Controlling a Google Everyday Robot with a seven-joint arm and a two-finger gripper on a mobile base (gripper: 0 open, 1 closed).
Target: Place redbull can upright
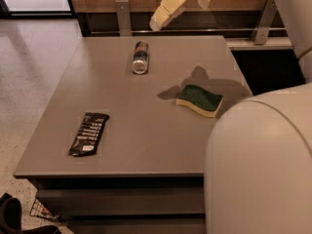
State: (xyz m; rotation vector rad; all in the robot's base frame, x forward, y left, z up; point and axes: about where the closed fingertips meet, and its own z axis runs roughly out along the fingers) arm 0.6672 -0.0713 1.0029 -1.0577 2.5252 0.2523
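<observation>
The redbull can (140,57) lies on its side on the far part of the grey table (146,145), its shiny silver end facing me. My gripper (165,12) hangs in the air above the table's far edge, above and a little to the right of the can, apart from it. It holds nothing that I can see.
A green and yellow sponge (200,100) lies right of centre. A flat black snack wrapper (89,133) lies at the front left. My cream arm (261,165) fills the lower right of the view. A wooden wall and metal rail posts (123,16) stand behind the table.
</observation>
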